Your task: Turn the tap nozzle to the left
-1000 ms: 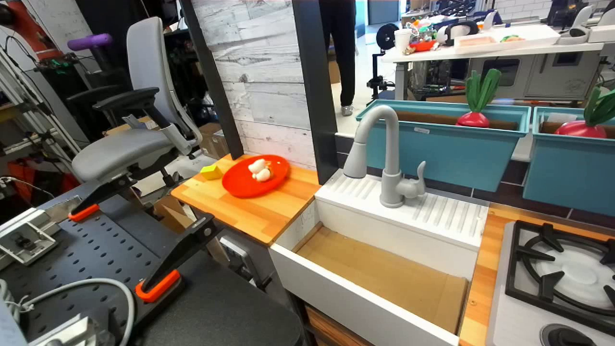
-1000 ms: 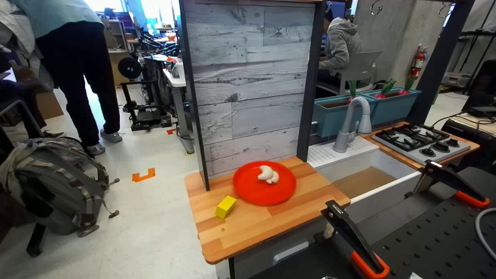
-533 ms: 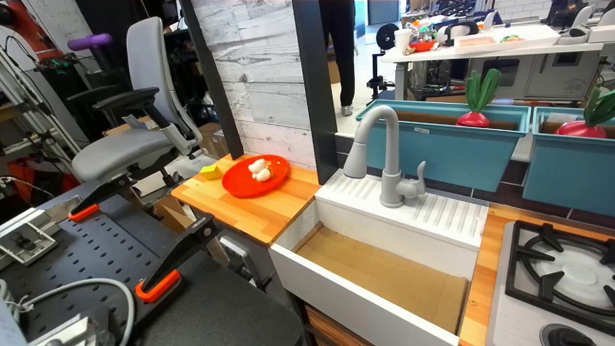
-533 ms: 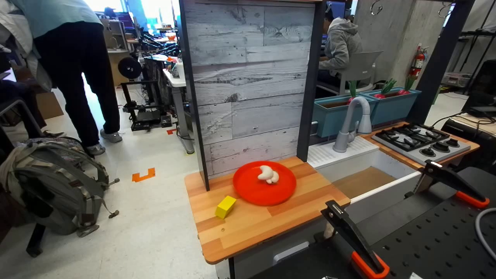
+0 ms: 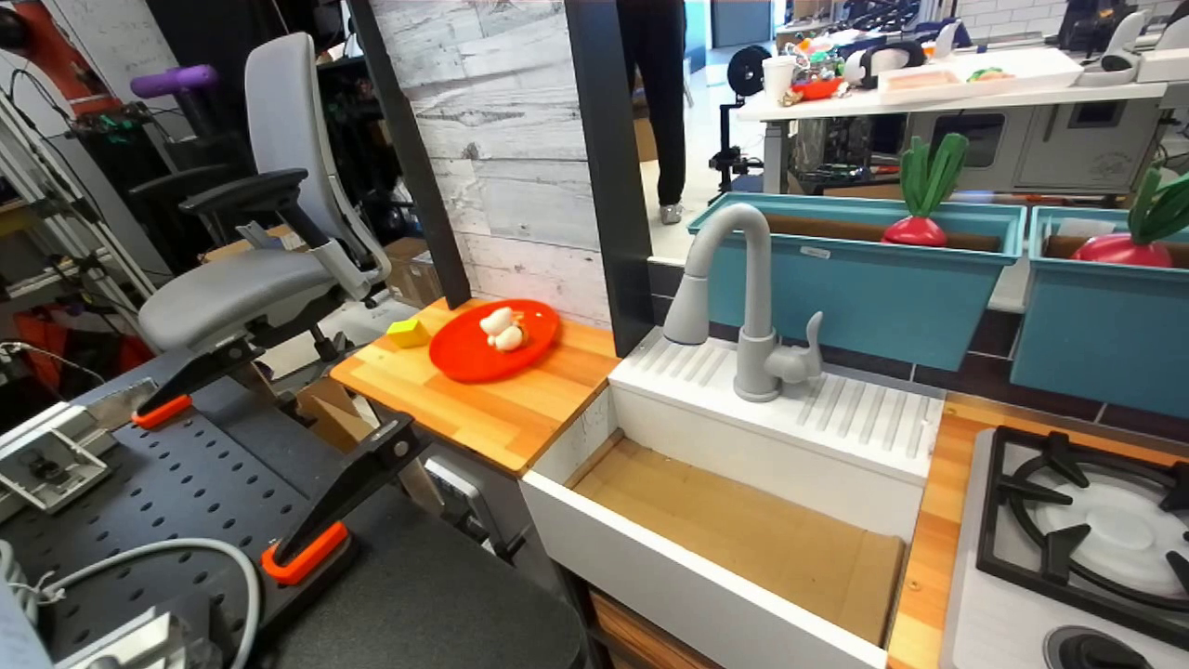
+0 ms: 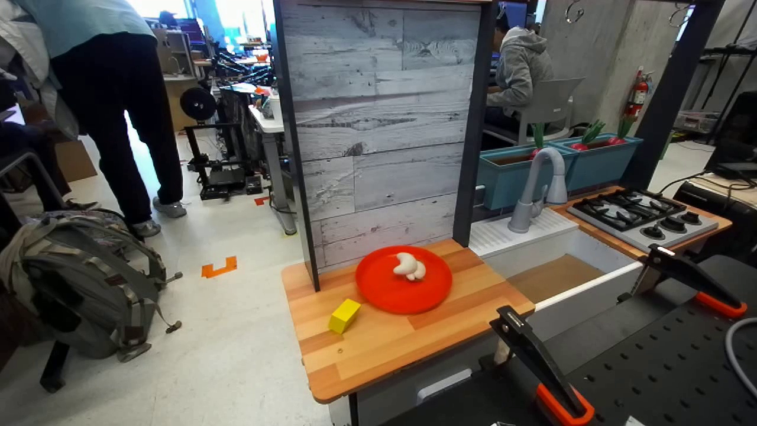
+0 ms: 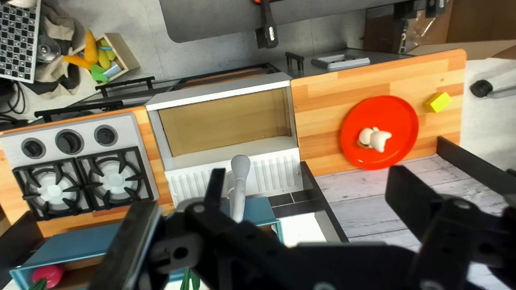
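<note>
The tap nozzle (image 5: 759,279) is a matte grey gooseneck spout standing on the white ribbed ledge behind the sink; its end points down. It also shows in an exterior view (image 6: 531,180) and in the wrist view (image 7: 240,183), where its end reaches toward the basin. The short grey lever handle (image 5: 814,344) sits at its base. My gripper (image 7: 307,171) shows only in the wrist view, high above the scene, open with nothing between the fingers. The spout appears just right of the left finger, well below and apart from it. The spout's base is partly hidden there.
A white sink (image 5: 725,595) lies in front of the tap. Teal planters (image 5: 864,297) stand close behind it. A dark post (image 5: 608,177) and a wood-look panel (image 5: 511,139) rise beside it. A stove (image 5: 966,557) and a red plate (image 5: 464,358) flank the sink.
</note>
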You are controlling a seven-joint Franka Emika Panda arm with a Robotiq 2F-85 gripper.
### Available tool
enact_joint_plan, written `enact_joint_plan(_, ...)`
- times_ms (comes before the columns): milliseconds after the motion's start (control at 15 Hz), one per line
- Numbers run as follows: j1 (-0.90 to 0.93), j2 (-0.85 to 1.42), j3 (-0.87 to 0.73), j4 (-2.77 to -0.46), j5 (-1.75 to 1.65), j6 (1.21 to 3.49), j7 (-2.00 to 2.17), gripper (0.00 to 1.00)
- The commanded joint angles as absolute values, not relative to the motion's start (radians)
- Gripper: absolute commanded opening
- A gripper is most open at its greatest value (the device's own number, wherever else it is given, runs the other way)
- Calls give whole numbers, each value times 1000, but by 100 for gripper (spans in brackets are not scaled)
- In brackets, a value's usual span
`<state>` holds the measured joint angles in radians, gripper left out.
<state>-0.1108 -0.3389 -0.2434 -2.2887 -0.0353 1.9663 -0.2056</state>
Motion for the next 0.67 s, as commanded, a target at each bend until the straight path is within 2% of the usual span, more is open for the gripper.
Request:
enact_joint_plan(0,-118,-135,-249,-2215,-1,2051,-249,100)
enact_joint_plan(600,-189,275,-213,-2031,56,2183,-277,100)
